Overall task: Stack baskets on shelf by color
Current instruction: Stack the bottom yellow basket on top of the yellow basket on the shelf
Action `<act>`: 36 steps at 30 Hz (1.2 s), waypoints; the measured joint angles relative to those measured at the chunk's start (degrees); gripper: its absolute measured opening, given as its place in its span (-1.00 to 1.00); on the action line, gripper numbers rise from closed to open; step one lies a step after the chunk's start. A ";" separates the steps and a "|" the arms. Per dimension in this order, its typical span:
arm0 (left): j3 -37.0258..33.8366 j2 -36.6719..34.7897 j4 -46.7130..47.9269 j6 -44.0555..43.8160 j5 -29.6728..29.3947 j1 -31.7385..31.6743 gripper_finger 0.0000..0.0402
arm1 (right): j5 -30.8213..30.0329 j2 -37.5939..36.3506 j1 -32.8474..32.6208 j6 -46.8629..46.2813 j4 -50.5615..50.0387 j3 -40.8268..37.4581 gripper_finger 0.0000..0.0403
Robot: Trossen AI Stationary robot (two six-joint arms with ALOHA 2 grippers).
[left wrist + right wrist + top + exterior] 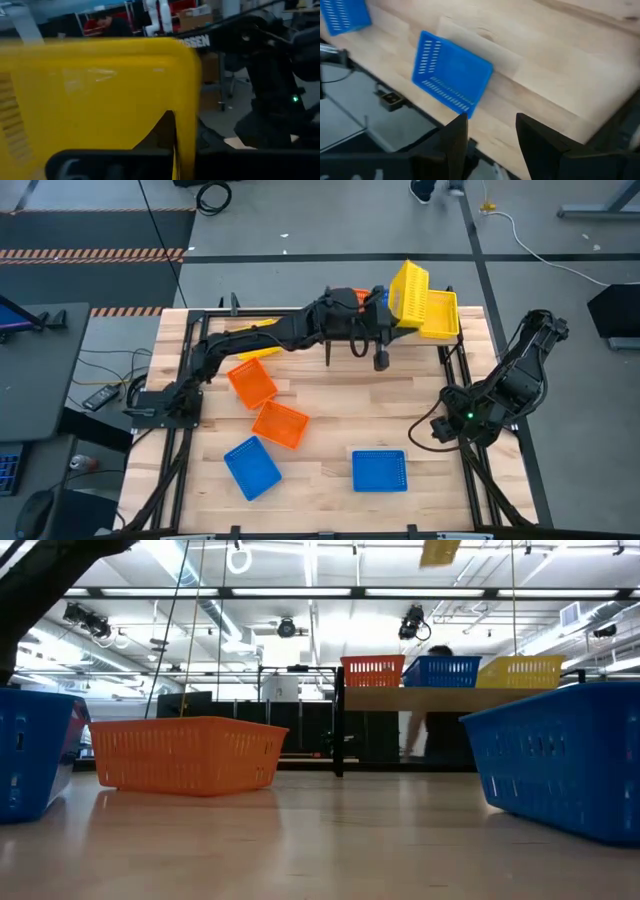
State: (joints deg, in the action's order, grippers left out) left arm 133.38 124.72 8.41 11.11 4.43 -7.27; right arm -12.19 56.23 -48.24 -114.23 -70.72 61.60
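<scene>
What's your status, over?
Left gripper shut on yellow basket, held above shelf's yellow basket. Right gripper open, moving at table's right edge. Nothing blocking.

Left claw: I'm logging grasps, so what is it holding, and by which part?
The left claw holds a yellow basket, tilted above the shelf's yellow one; the exact grip point is hidden. The right claw holds nothing.

Left arm is stretched way out across the back of the table, reaching toward the far right corner, wrist raised up high. Left gripper [398,308] is clamped on something, fingers closed down. Right arm is folded up at the right edge, moving there. Right gripper [487,132] points down at the tabletop, fingers apart, holding nothing.
</scene>
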 joint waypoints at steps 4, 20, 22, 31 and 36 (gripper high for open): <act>-0.10 1.79 -0.88 -0.36 0.01 -0.02 -0.97 | -2.01 0.00 0.07 0.82 2.75 0.00 -0.14; 0.38 2.46 16.77 3.56 3.06 1.40 -0.97 | -18.35 -0.07 4.82 27.03 7.49 6.48 -0.14; 0.38 2.09 20.76 7.58 4.70 2.13 -0.97 | -20.37 -0.09 7.14 32.63 5.16 11.02 -0.14; 0.44 0.02 41.88 32.76 4.75 5.98 -0.97 | -21.01 -0.17 20.12 39.47 -16.72 28.71 -0.17; 0.44 0.00 48.90 40.83 4.58 8.29 -0.97 | -14.51 -0.12 27.97 44.10 -18.98 29.96 -0.17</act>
State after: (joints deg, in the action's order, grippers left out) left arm 133.82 124.72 57.30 51.94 9.01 1.01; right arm -26.70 56.11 -20.27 -70.13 -89.70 91.57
